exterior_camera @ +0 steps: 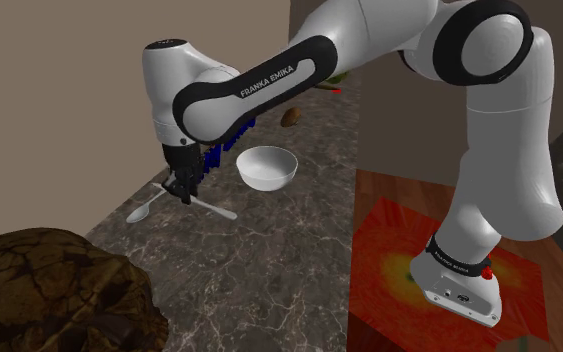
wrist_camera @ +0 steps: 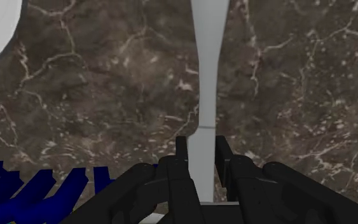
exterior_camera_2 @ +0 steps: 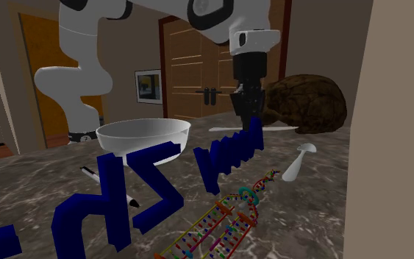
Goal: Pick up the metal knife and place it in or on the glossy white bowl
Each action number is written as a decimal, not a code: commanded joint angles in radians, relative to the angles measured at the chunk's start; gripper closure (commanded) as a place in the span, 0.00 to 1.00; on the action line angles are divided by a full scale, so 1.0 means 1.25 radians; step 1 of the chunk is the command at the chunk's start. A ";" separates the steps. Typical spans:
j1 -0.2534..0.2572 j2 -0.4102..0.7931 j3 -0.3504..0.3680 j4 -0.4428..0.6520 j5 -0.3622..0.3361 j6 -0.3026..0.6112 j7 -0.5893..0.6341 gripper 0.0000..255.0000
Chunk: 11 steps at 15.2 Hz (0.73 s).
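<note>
The knife (wrist_camera: 207, 76) is a long, pale grey piece lying along the dark marble counter (wrist_camera: 107, 102). My black gripper (wrist_camera: 202, 149) is shut on its blade, a finger pressed against each side. From the shoulder camera the gripper (exterior_camera: 181, 190) points straight down, and the knife (exterior_camera: 214, 208) sticks out from it toward the view's lower right. The glossy white bowl (exterior_camera: 266, 167) stands upright a short way to the right of the gripper. In the second exterior view the knife (exterior_camera_2: 271, 129) runs level under the gripper (exterior_camera_2: 246, 121), with the bowl (exterior_camera_2: 143, 138) to its left.
A pale spoon (exterior_camera: 141, 211) lies close to the knife. Blue blocky shapes (exterior_camera_2: 227, 158) stand behind gripper and bowl in the shoulder view. A colourful helix model (exterior_camera_2: 220, 221) and a pen (exterior_camera_2: 91, 174) lie on the counter. A brown rock-like lump (exterior_camera: 49, 290) sits nearby. The counter edge (exterior_camera: 353, 250) drops to a red rug.
</note>
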 commanded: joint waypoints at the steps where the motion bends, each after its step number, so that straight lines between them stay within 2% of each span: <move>1: -0.001 -0.009 0.001 0.010 0.003 -0.019 -0.002 1.00; 11: -0.001 -0.036 0.006 0.080 0.012 -0.114 -0.010 1.00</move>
